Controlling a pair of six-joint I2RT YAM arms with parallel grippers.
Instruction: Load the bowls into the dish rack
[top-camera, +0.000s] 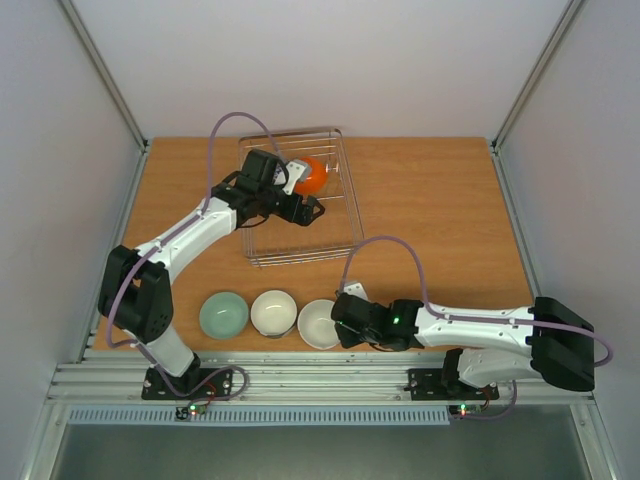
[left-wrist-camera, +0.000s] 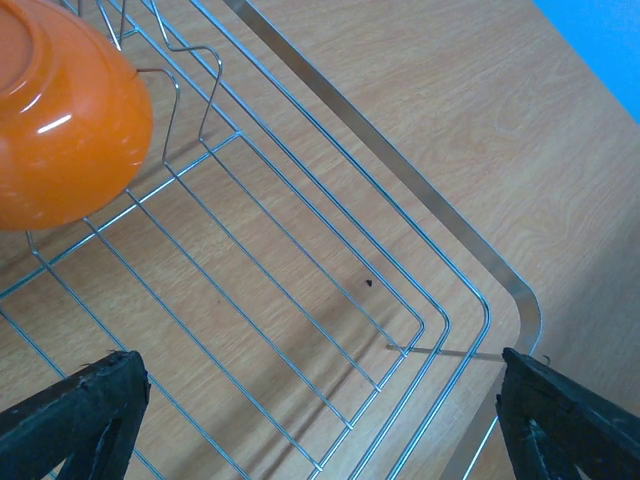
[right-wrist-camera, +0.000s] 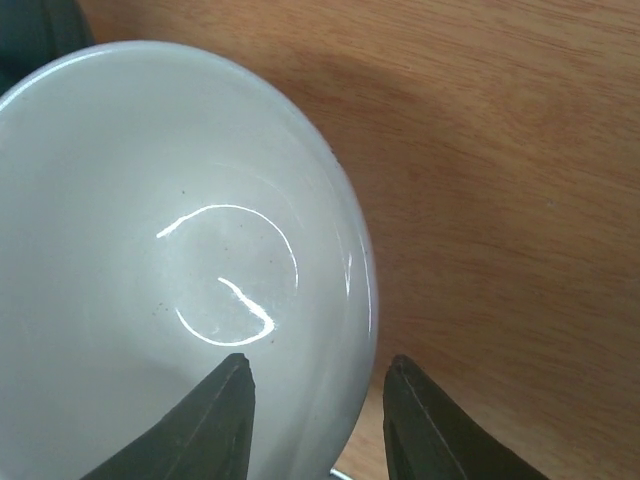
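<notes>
From the top camera I see the dish rack (top-camera: 297, 232) standing on the bench (top-camera: 440, 220) left of centre, towards the far side. One orange bowl (top-camera: 313, 177) sits inside it by the far right corner, tipped on its side. My left tool (top-camera: 303, 210) hangs over the rack, just beside that bowl but not on it. Three more bowls line up along the near edge: a pale green bowl (top-camera: 223, 315), a middle white bowl (top-camera: 273, 312) and a right-hand white bowl (top-camera: 318, 323), all upright on the bench. My right tool (top-camera: 338, 322) is down at the right rim of that last bowl.

On the left wrist camera the left tool (left-wrist-camera: 320, 365) stands wide apart with nothing between its fingers (left-wrist-camera: 80, 420), only rack wire (left-wrist-camera: 330, 300) and bench (left-wrist-camera: 450, 100) below. The orange bowl (left-wrist-camera: 60, 120) fills the upper left corner, its outside facing me, leaning at an upright tine (left-wrist-camera: 190, 95).

On the right wrist camera the right-hand white bowl (right-wrist-camera: 180, 250) fills the left side, its pale inside up. The right tool (right-wrist-camera: 318, 395) straddles the rim, one finger (right-wrist-camera: 215, 425) inside the bowl, the other outside over the bench (right-wrist-camera: 500, 200). I cannot tell whether the fingers are pinching the wall
</notes>
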